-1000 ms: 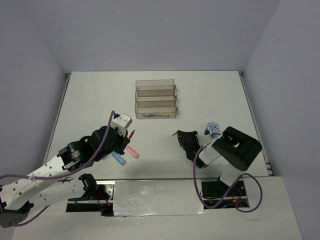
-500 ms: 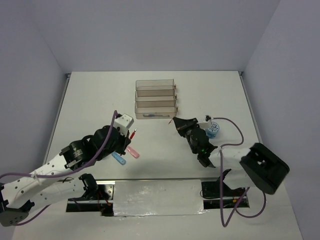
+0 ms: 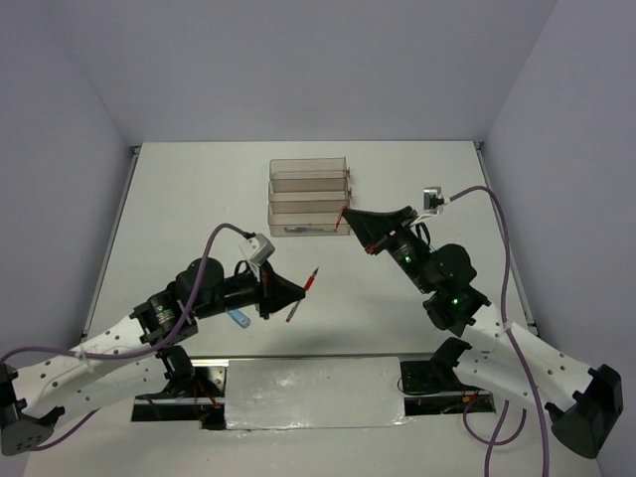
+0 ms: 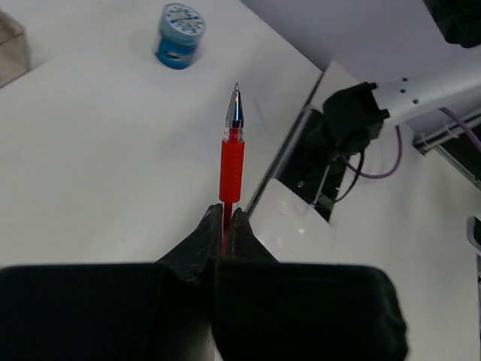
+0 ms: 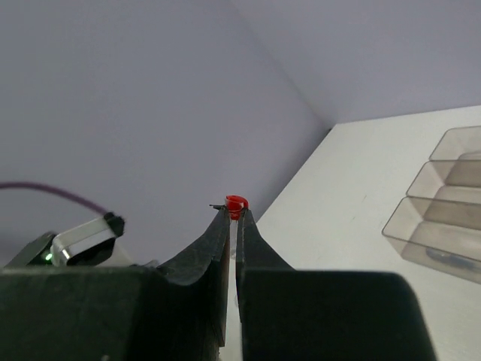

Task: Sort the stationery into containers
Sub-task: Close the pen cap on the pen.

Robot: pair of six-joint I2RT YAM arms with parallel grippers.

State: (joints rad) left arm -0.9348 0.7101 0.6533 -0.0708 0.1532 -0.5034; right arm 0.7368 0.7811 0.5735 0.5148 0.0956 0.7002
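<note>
My left gripper [image 3: 285, 294] is shut on a thin red pen [image 3: 303, 294], held above the table with its uncapped tip pointing mostly to the back and slightly right. In the left wrist view the pen [image 4: 231, 162] sticks straight out from the closed gripper [image 4: 225, 216]. My right gripper [image 3: 352, 220] is shut on a tiny red cap [image 3: 344, 213], raised next to the right end of the clear smoky containers [image 3: 310, 199]. The right wrist view shows the cap [image 5: 236, 203] pinched at the gripper's [image 5: 233, 216] tips. A blue capsule [image 3: 237, 318] lies under my left arm. A blue patterned roll [image 4: 180, 26] stands on the table.
The containers show at the right of the right wrist view [image 5: 451, 195], one holding a thin dark item [image 5: 447, 259]. The right arm's base and cables [image 4: 353, 128] sit beyond the table's near edge. The white table [image 3: 199, 219] has walls on three sides.
My left gripper has swung right and lifted the red pen. My right arm has stretched forward and up, carrying the red cap to beside the containers.
</note>
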